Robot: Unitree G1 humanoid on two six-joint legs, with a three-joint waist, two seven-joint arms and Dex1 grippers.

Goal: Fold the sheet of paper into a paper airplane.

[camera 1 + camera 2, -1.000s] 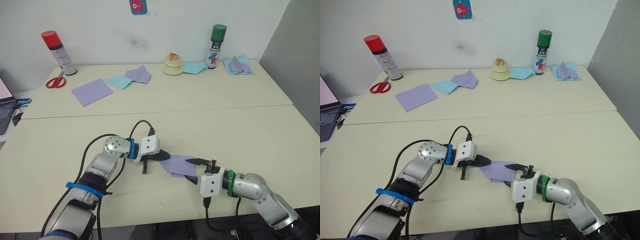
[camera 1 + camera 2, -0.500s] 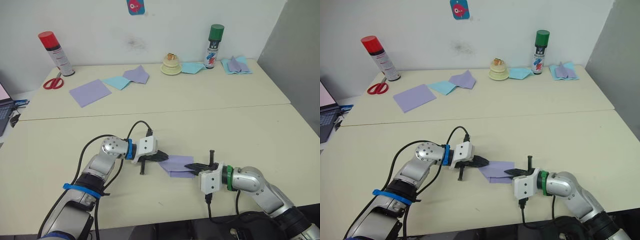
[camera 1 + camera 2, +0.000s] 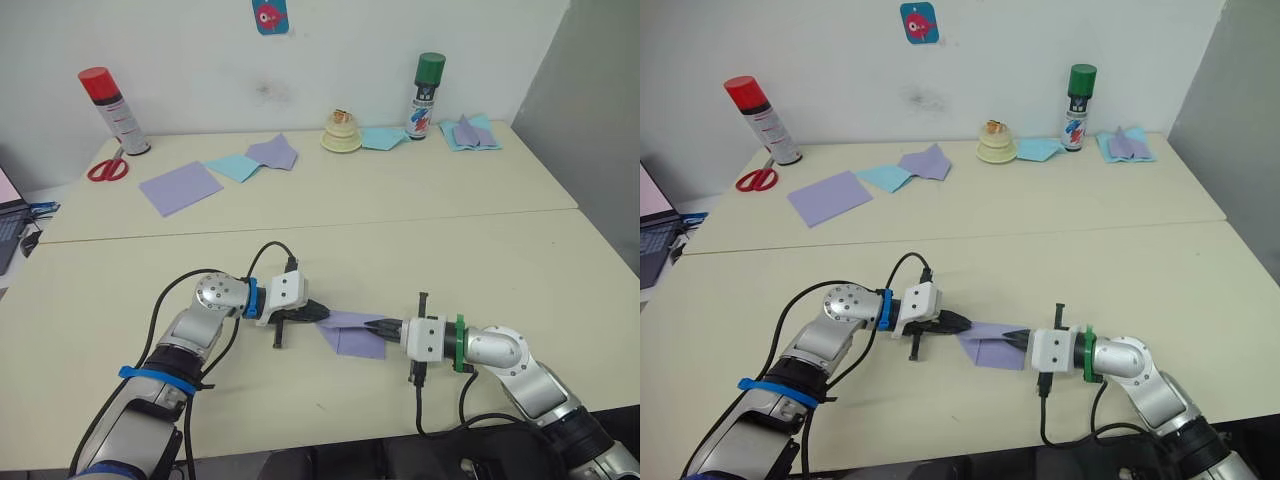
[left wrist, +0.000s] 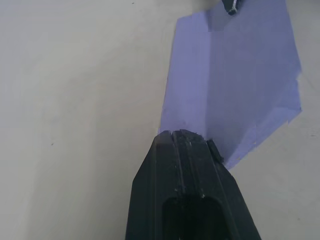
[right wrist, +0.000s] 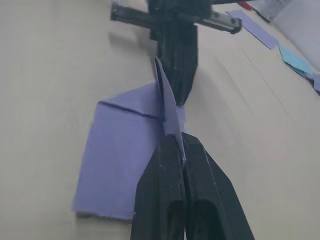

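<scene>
You have the sheet of paper (image 3: 352, 334) lying on the table (image 3: 480, 260), between your two grippers. Your left gripper (image 3: 318, 314) has its fingers closed together, tips at the sheet's far-left corner; whether any paper is caught between them you cannot tell from here. Your right gripper (image 5: 176, 145) is pinched tight on a raised fold along the sheet's opposite edge, lifting that flap upright while the rest of the sheet stays flat. The two grippers face each other across the sheet, tips close together. Far beyond the sheet, by the wall, stands a green-capped spray can (image 3: 426, 83).
</scene>
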